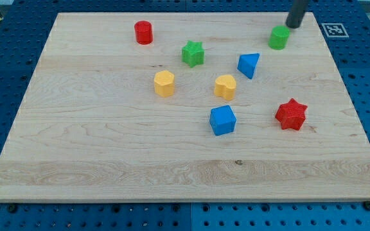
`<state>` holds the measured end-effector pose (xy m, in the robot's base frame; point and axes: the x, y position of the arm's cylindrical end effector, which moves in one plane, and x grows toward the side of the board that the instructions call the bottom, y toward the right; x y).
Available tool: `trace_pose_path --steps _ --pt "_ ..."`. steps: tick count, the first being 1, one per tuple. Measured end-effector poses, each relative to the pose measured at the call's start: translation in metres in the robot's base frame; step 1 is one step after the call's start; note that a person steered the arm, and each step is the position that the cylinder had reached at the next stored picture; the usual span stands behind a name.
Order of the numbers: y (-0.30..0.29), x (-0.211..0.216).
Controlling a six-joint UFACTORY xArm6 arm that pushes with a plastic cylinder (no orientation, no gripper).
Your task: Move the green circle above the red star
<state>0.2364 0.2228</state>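
Note:
The green circle [278, 37] is a short green cylinder near the view's top right of the wooden board. The red star [291, 114] lies lower down on the right side, well below the green circle. My tip [293, 25] is the dark rod's lower end, just up and to the right of the green circle, close to it; I cannot tell if it touches.
On the wooden board [108, 154] also lie a red cylinder [144, 32], a green star [193, 53], a blue triangle [248, 65], a yellow hexagon [164, 83], a yellow heart [225, 86] and a blue cube [223, 120]. The board's top edge runs just behind my tip.

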Motion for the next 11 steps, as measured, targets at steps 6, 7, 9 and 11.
trace_pose_path --steps 6,7,9,11 --pt "-0.035 0.031" --pt "-0.029 0.045" --pt "0.018 0.062" --pt "0.023 0.063"
